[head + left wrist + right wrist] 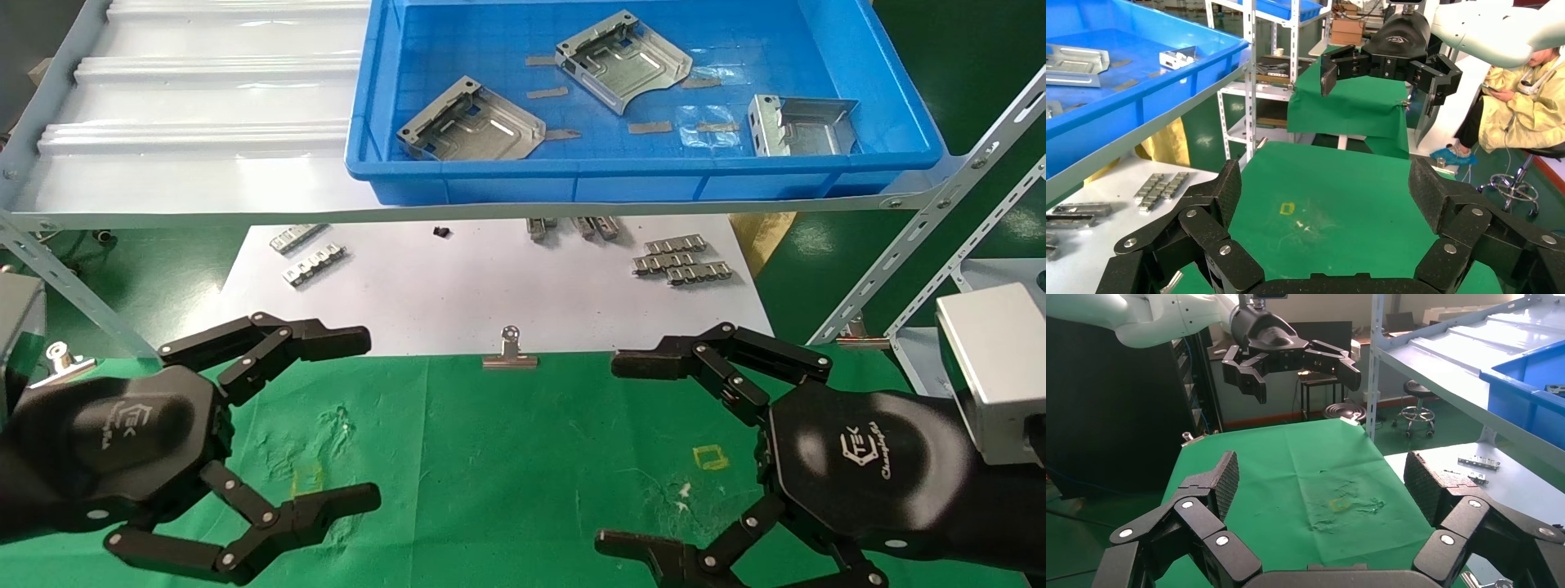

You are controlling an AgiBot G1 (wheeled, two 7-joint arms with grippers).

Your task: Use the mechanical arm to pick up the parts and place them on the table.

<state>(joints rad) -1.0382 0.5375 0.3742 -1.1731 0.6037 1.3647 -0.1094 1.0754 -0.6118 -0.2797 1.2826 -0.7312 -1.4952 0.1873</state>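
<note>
Parts: three silvery sheet-metal brackets lie apart in the blue bin [891, 139] up on my white shelf [204, 163], one toward my left [470, 122], one at the middle back [625, 59], one at my right near the bin's wall [801, 125].
Left pincer [359, 420]: mine, spread wide and holding nothing, hovering above the green worktop [507, 457] on my left side (the right wrist view shows it across the cloth [1300, 364], fingers splayed).
Right pincer [625, 453]: also spread wide and holding nothing, facing the left one over the worktop; the left wrist view catches it [1376, 67] in the air.
Worktop: green cloth, scuffed whitish, with a small yellow square outline [709, 457] just beside my right pincer.
Paper sheet [490, 286]: white, under the shelf edge, carrying ridged metal strips [682, 260] and a steel binder clip [510, 353] at its near edge.
</note>
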